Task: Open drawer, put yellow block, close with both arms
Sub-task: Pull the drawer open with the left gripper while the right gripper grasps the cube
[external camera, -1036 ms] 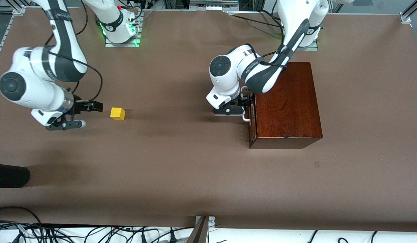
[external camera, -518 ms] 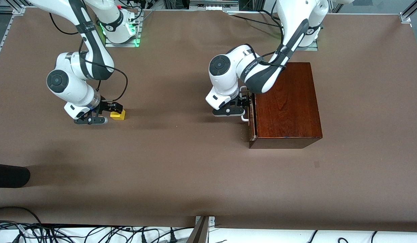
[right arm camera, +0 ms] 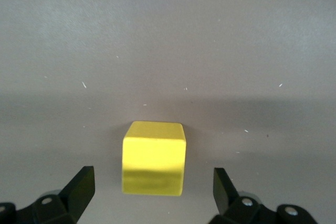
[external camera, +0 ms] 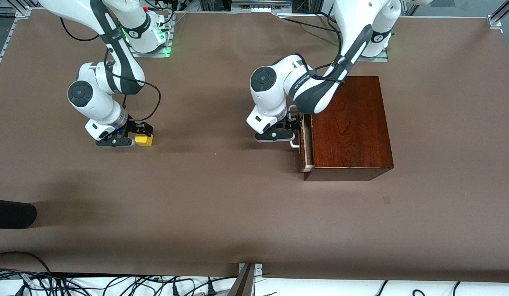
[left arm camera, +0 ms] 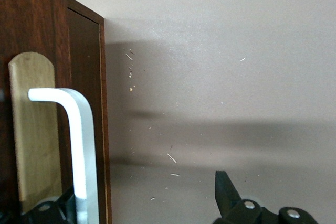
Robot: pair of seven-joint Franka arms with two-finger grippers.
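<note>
From the front view, the mahogany box sits toward the left arm's end of the table, its drawer pulled out a crack, the left gripper at the white handle. The left wrist view shows that handle between spread fingers, so the hold is uncertain. The right wrist view shows the right gripper released, fingers wide on either side of the yellow block, untouched on the table.

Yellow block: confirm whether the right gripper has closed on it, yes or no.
No. The right gripper stands open, its fingers clear of the yellow block on both sides.
</note>
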